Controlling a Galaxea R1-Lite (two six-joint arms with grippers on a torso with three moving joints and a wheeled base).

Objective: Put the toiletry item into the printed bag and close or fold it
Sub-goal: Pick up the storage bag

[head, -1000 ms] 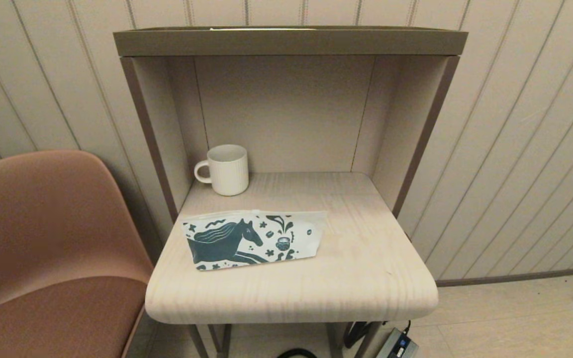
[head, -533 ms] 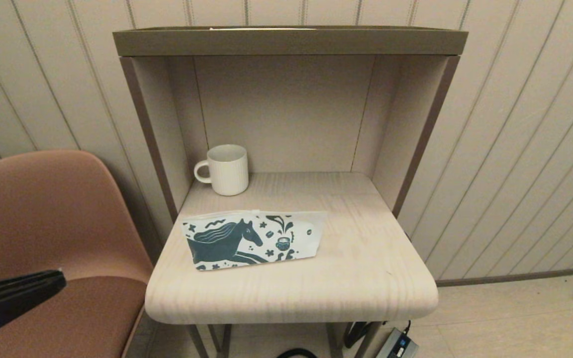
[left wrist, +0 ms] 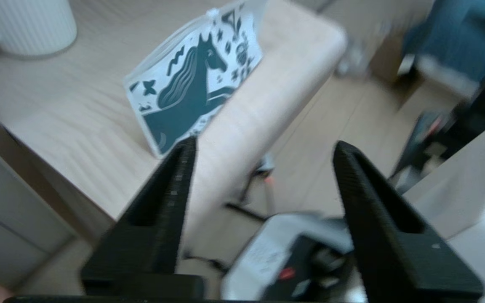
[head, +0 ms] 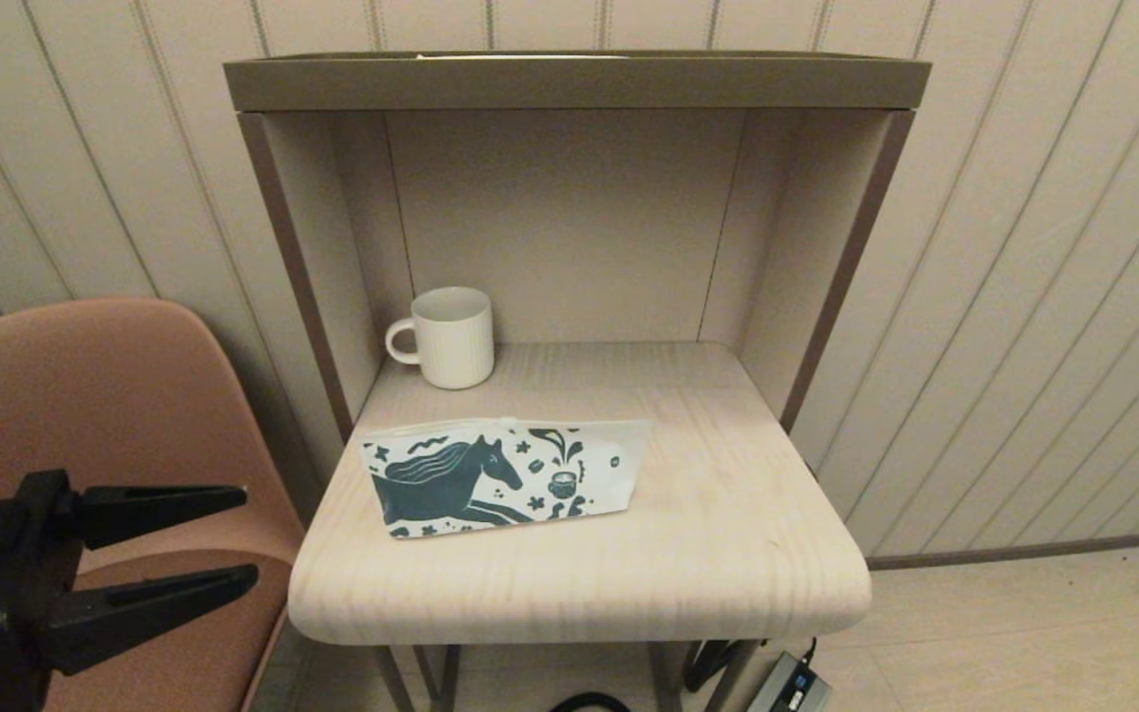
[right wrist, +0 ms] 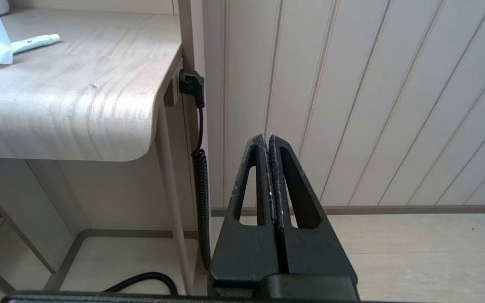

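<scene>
The printed bag (head: 503,477) stands upright near the front left of the worktop (head: 728,554), its long side running left to right, the teal horse facing right. The left gripper (head: 248,539) hangs off the worktop's left edge, over the brown chair (head: 85,415), with its fingers (head: 164,499) spread wide, empty, pointing right toward the bag. So the bag sits to the right of those fingers and a little farther back, and its left end is the nearest part. The left arm is clearly the closer one.

The right gripper (right wrist: 271,139) is parked low beside the worktop's right side, fingers pressed together on nothing. From its wrist view a small white tube (right wrist: 35,42), likely the toiletry item, lies on the worktop just beside the bag's right end, behind it. The head view does not show it. There is small print on the tube, but I cannot read it. A white ribbed mug (head: 451,337) stands at the far left.
</scene>
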